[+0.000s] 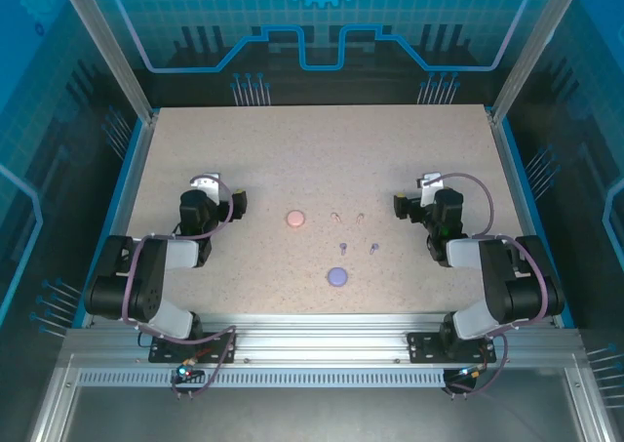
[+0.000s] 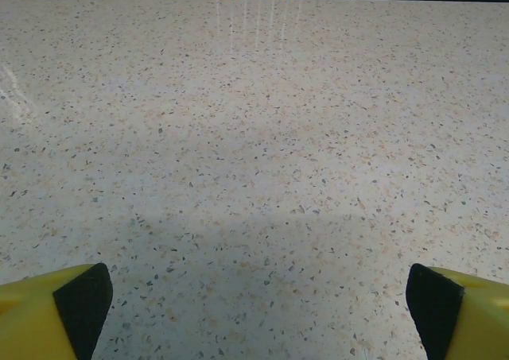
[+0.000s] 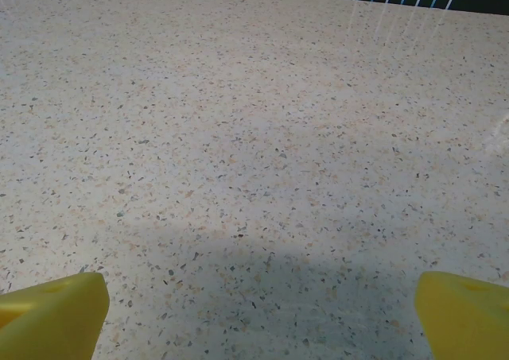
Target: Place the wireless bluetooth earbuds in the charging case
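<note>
Two round charging cases lie mid-table: a pink one (image 1: 296,219) and a purple one (image 1: 337,277) nearer the arms. Right of the pink case lie two pale pink earbuds (image 1: 335,217) (image 1: 360,217). Below them are two purple earbuds (image 1: 343,246) (image 1: 373,248). My left gripper (image 1: 211,194) rests left of the pink case, well apart from it. My right gripper (image 1: 429,196) rests right of the earbuds. Both point at the far edge. In the left wrist view my left gripper (image 2: 254,316) stands open over bare table. My right gripper (image 3: 258,316) is likewise open and holds nothing.
The speckled tabletop (image 1: 312,140) is framed by blue side rails (image 1: 134,159) and metal posts at the far corners. A metal rail (image 1: 322,340) carrying the arm bases runs along the near edge. Bare table stretches ahead of both grippers to the far edge.
</note>
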`<state>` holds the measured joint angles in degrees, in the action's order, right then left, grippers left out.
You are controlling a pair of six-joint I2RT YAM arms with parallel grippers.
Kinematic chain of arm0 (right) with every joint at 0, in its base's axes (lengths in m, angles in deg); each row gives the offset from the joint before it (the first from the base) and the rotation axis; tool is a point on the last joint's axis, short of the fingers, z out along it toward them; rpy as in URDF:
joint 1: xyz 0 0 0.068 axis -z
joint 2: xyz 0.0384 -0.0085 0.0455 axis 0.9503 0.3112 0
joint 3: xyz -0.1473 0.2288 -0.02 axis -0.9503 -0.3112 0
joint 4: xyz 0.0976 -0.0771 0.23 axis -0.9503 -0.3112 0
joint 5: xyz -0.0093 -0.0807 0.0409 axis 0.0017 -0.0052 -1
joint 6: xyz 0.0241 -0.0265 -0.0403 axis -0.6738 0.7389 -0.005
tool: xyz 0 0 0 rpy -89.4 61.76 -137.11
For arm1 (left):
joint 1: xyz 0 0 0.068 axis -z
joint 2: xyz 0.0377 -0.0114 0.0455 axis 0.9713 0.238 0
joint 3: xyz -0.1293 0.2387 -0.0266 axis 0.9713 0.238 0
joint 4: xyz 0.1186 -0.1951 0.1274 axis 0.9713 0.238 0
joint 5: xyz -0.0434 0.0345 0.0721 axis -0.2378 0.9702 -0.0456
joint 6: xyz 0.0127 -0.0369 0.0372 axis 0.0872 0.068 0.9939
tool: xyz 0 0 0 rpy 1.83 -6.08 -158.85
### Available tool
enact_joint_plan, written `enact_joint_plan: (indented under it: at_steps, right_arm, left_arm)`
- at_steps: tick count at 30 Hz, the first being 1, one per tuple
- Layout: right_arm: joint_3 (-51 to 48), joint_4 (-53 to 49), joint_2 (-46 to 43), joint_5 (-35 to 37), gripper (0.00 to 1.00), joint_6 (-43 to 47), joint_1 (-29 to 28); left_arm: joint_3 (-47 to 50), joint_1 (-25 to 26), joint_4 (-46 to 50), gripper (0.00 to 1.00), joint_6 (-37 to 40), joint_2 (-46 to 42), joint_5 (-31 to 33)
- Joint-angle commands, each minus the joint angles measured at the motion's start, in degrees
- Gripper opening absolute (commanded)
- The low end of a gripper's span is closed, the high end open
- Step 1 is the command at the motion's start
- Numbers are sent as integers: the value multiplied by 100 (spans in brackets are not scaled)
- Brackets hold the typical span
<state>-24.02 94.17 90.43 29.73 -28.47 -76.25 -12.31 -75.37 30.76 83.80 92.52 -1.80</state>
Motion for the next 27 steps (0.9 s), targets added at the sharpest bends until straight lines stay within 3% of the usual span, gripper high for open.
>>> enact_joint_plan:
  at_steps: [1, 24, 27]
  right_arm:
    - [101, 88, 13, -69, 100, 53, 75]
    - [102, 87, 14, -103, 100, 41, 95]
    - [157, -349, -454, 643, 100, -90, -44]
  left_arm:
    - [-38, -42, -52, 99, -123, 23, -108]
    - [-40, -86, -32, 99, -175, 27, -92]
    - [-30, -79, 14, 99, -212, -93, 12]
